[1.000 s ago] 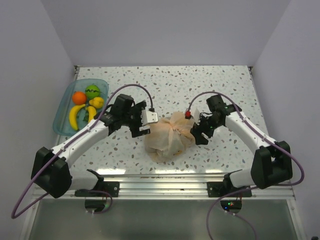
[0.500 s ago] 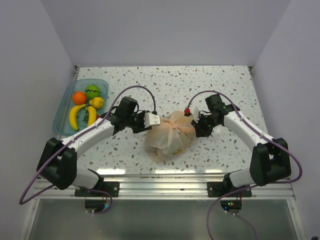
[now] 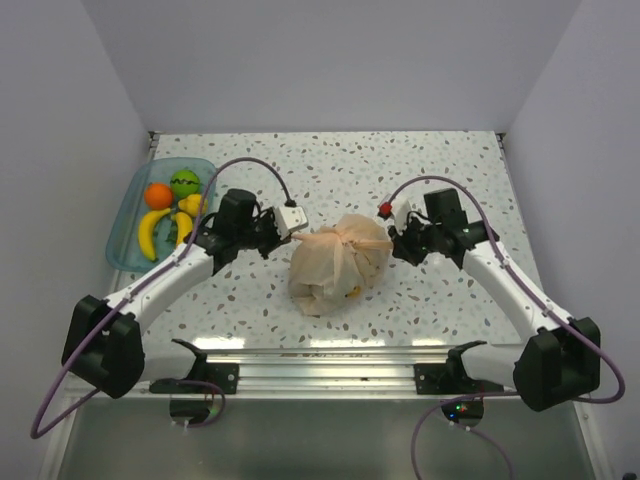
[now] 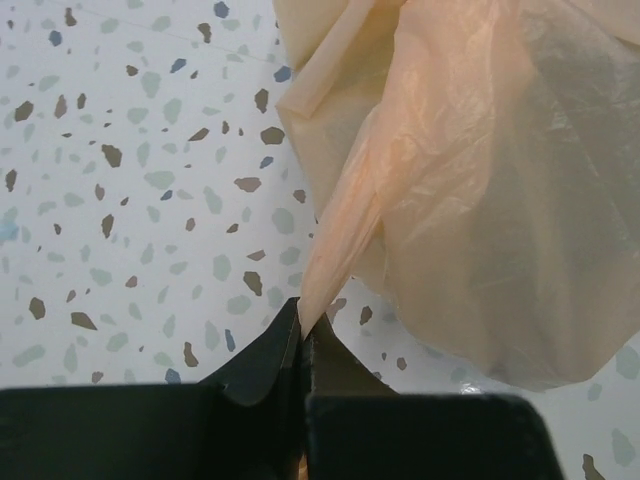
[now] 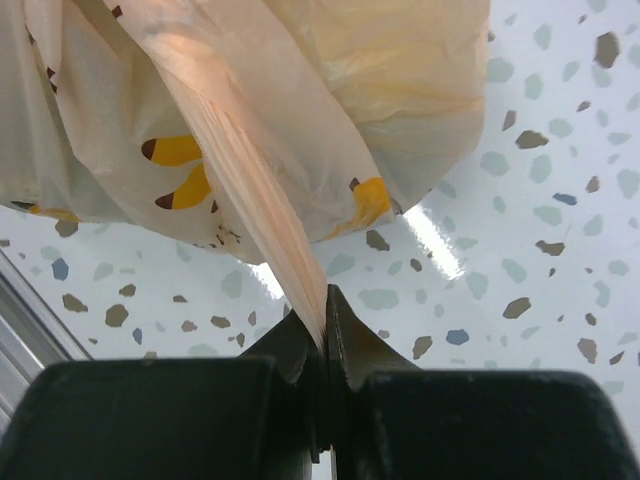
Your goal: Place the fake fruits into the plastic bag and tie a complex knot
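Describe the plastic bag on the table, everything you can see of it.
The plastic bag is thin, translucent peach-orange film, crinkled and bulging into a rounded bundle that rests on the speckled table. Its neck is gathered on top, with two tails pulled taut sideways: the left gripper has its jaws shut on one, the right gripper on the other. Yellow shapes are printed on the film.

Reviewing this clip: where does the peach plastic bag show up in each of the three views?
Top external: plastic bag at table centre, between the two arms.
Left wrist: plastic bag fills the upper right, a strand pinched by the left gripper.
Right wrist: plastic bag fills the top, a strand pinched by the right gripper.
Shared landmark: the speckled tabletop.
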